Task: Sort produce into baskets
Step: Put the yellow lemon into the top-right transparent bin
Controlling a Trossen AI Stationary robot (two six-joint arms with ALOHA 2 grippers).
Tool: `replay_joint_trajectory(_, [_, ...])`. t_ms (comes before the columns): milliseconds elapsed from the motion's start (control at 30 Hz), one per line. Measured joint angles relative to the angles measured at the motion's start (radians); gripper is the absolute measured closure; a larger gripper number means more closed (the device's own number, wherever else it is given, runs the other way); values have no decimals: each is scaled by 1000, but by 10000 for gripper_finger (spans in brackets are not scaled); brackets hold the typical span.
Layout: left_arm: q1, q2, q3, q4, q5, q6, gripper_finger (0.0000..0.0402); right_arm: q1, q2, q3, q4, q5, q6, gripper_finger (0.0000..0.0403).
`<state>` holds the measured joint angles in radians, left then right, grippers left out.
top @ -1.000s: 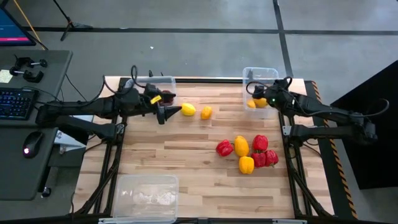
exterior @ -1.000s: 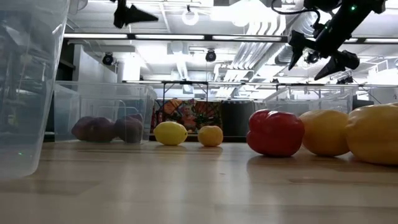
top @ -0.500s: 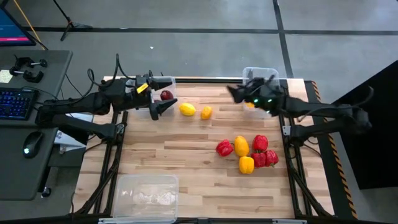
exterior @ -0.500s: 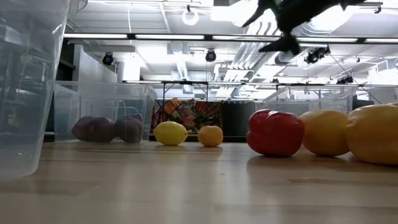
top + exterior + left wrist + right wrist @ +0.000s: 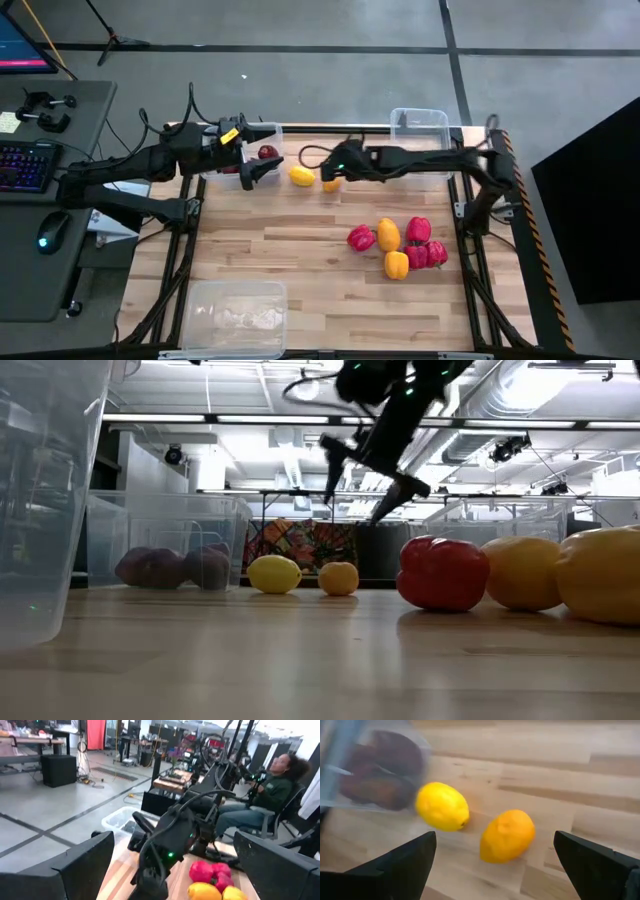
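A yellow lemon and a smaller orange fruit lie side by side on the wood table, just right of the far-left basket, which holds dark maroon fruits. My right gripper hangs open above the lemon and orange fruit, slanting down, touching nothing. My left gripper is open and level, high beside the far-left basket. A cluster of red and yellow peppers rests on the table toward the right.
A clear basket stands at the far right. Another sits at the near left edge, and its wall fills the low view's left. Bare wood lies in the table's middle. A person sits beyond the table.
My right gripper has swept from the far-right basket toward the table's left, sinking a little and tipping downward, and now hangs over the lemon and orange fruit. My left gripper has risen slightly, out of the low view.
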<state>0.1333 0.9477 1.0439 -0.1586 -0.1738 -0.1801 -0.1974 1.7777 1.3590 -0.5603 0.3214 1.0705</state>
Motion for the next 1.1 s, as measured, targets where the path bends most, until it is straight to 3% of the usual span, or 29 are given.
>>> replay_joint_trajectory(333, [0,0,0,-25,0,0,5,-14,233,86,-14,42,200,9])
replay_joint_trajectory(467, [0,0,0,-25,1,0,5,-12,276,84,-31,92,255,9])
replay_joint_trajectory(833, [0,0,0,-32,38,32,5,-3,317,84,-21,68,260,11])
replay_joint_trajectory(967, [0,0,0,-32,38,27,5,-6,317,84,-40,67,229,40])
replay_joint_trajectory(1100, [0,0,0,-32,38,26,5,-6,307,98,-49,52,126,107])
